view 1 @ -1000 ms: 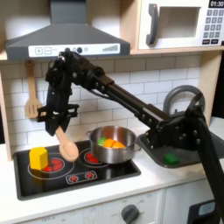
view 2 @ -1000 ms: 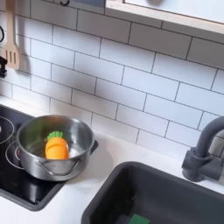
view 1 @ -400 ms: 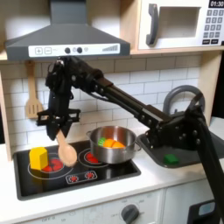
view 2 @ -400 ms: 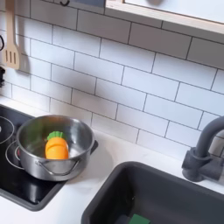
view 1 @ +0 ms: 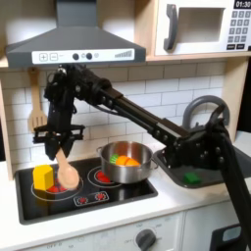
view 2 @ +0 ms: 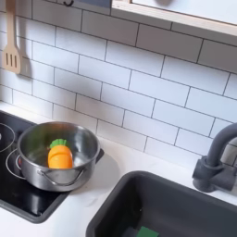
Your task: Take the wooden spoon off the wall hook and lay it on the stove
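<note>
Shifted left: hand [view 1: 57, 149] (gripping 1 wooden spoon [view 1: 67, 173]) | 1 stove [view 1: 98, 196]

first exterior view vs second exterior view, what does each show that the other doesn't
First exterior view: the gripper holding the wooden spoon over the stove, a yellow block, a range hood, a microwave.
Second exterior view: a close look into the pot at an orange toy.
Both: the pot, slotted spatula on the wall, sink, faucet.
</note>
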